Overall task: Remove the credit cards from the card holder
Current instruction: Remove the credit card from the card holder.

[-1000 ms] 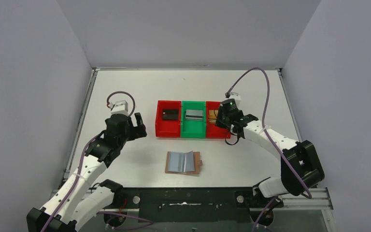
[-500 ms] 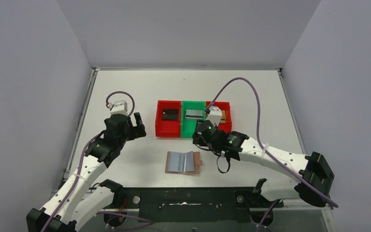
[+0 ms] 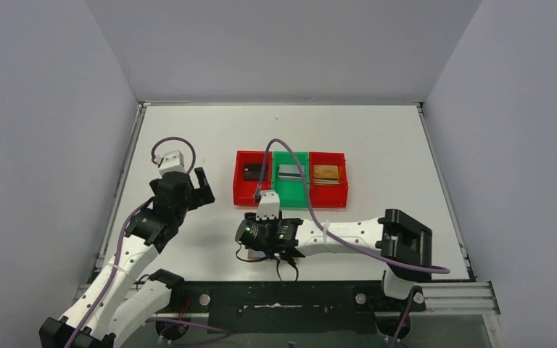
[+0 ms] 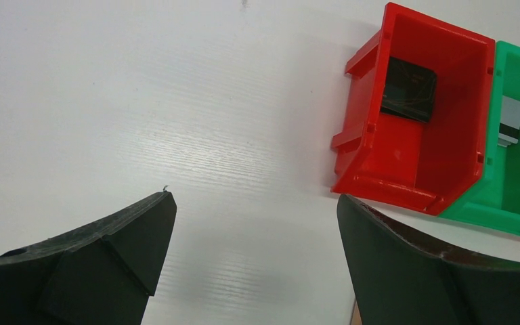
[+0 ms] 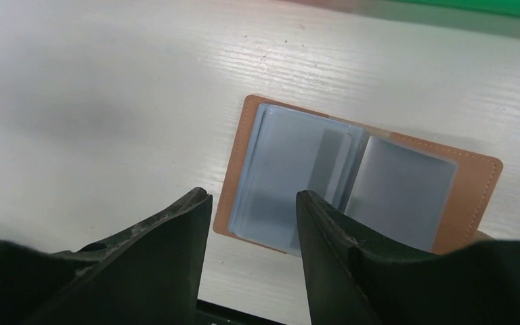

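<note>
The card holder (image 5: 470, 193), tan leather with grey-blue slots, lies open on the table near the front edge. Light blue plastic sleeves lie on its left side. My right gripper (image 5: 252, 196) hovers open over the holder's near left corner, nothing between its fingers. In the top view this gripper (image 3: 272, 243) covers the holder. A black card (image 3: 254, 171), a silver card (image 3: 290, 172) and a gold card (image 3: 328, 172) lie in the bins. My left gripper (image 3: 199, 190) hangs open and empty, left of the bins; its wrist view shows bare table between the fingers (image 4: 128, 237).
Three bins stand in a row behind the holder: red (image 3: 250, 194), green (image 3: 291, 196), red (image 3: 328, 194). The left wrist view shows the left red bin (image 4: 406, 156) and the green bin (image 4: 514, 196). The black front rail (image 3: 283, 297) runs just below the holder.
My right arm swung from the right red bin down and left to above the card holder, its jaws widening. The gold card now shows in that bin. The left arm barely shifted.
</note>
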